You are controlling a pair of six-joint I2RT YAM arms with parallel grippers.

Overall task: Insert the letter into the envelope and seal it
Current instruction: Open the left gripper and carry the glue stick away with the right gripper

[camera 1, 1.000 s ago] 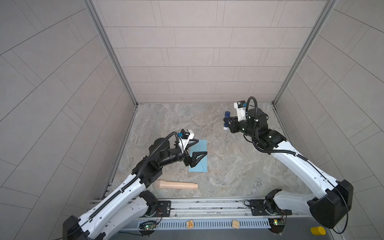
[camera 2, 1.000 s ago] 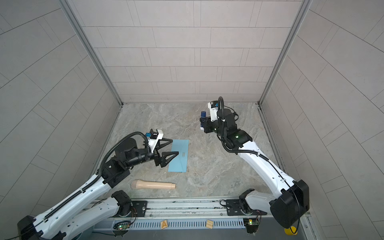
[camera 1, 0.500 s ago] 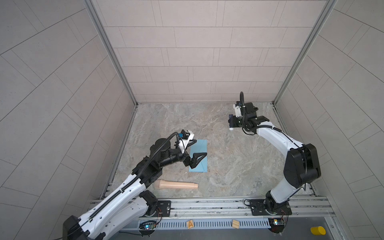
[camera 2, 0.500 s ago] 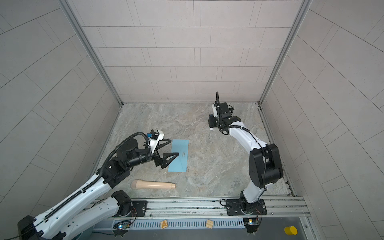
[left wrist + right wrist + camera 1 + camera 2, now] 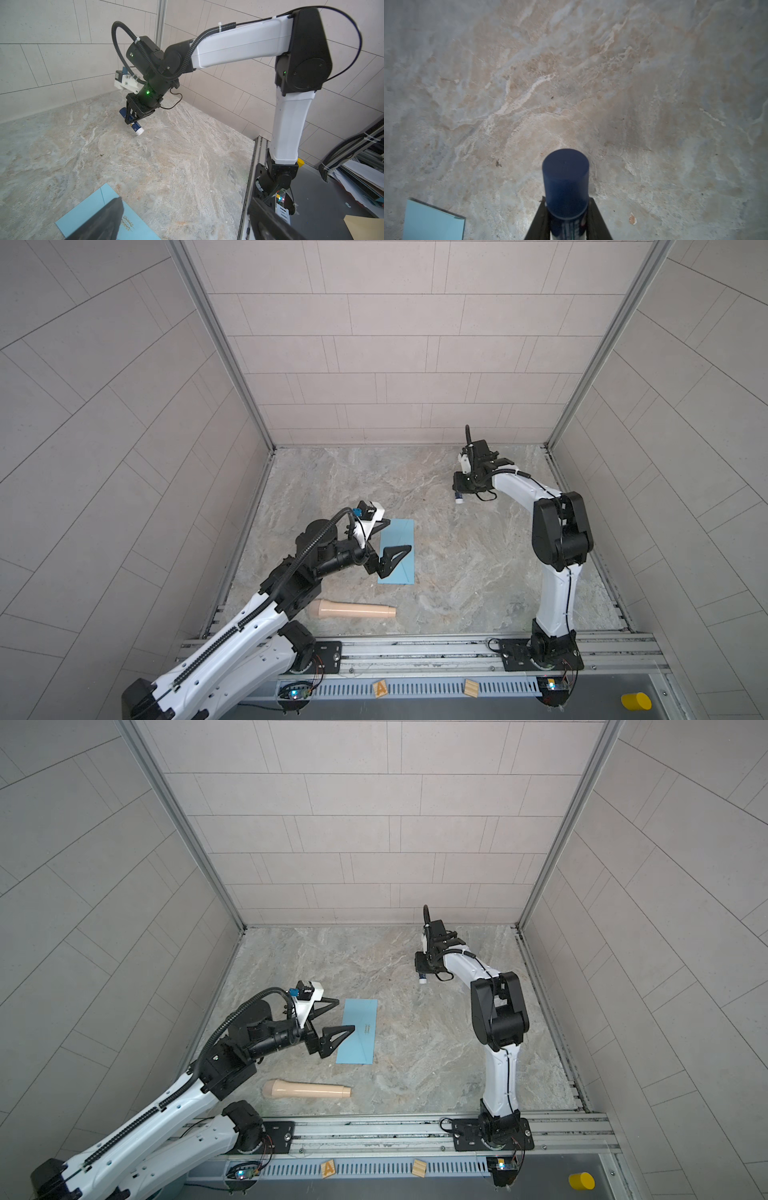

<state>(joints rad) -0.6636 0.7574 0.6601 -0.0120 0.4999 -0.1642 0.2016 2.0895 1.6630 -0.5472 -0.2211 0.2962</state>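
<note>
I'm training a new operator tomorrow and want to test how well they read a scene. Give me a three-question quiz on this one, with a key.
1. True or false: the left gripper is shut on the envelope.
2. What does the right gripper hold? A) the envelope B) a glue stick C) nothing
3. Which thing lies on the table between the envelope and the rail?

Key: 1 false, its jaws stand open over the envelope. 2 B. 3 the beige stick.
</note>
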